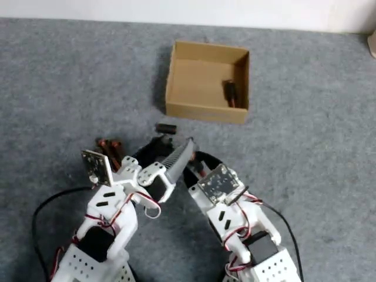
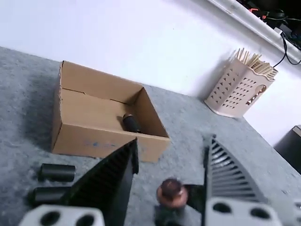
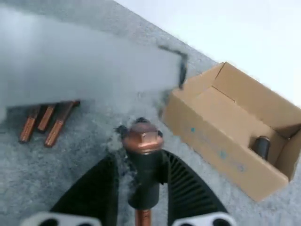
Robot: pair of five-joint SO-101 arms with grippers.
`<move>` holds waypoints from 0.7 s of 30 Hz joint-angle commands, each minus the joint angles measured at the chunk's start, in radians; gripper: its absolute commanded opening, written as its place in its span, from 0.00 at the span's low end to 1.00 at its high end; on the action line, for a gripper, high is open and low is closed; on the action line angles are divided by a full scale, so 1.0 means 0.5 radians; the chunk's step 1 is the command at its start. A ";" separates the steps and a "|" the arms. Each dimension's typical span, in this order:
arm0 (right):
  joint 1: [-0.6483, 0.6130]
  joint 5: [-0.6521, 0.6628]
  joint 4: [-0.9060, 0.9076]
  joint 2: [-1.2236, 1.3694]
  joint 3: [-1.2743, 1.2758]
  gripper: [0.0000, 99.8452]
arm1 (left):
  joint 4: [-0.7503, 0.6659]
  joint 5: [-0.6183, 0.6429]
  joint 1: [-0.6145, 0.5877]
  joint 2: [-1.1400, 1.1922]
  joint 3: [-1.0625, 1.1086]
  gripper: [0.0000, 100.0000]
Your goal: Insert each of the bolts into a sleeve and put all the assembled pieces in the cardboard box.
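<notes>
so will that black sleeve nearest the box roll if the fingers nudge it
Probably rolls: the black sleeve is a smooth cylinder lying on its side. The fuzzy grey carpet would likely stop it soon. It looks rigid, so squeezing shouldn't deform it.

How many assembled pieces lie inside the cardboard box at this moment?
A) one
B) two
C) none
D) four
A: a single dark sleeve with a bolt in it lies on the floor of the cardboard box, close to one side wall, and nothing else is inside.
</notes>
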 commanded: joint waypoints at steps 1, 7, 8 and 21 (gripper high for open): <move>0.032 0.018 -0.014 -0.026 -0.087 0.01 | 0.003 0.000 0.066 -0.023 0.038 0.22; 0.032 0.018 -0.014 -0.026 -0.075 0.01 | -0.006 0.003 -0.008 -0.023 0.035 0.22; 0.032 0.021 -0.014 -0.026 -0.072 0.01 | -0.006 0.012 -0.057 -0.023 0.029 0.22; 0.198 0.037 -0.017 -0.023 -0.066 0.01 | -0.037 0.187 -0.514 -0.023 -0.048 0.00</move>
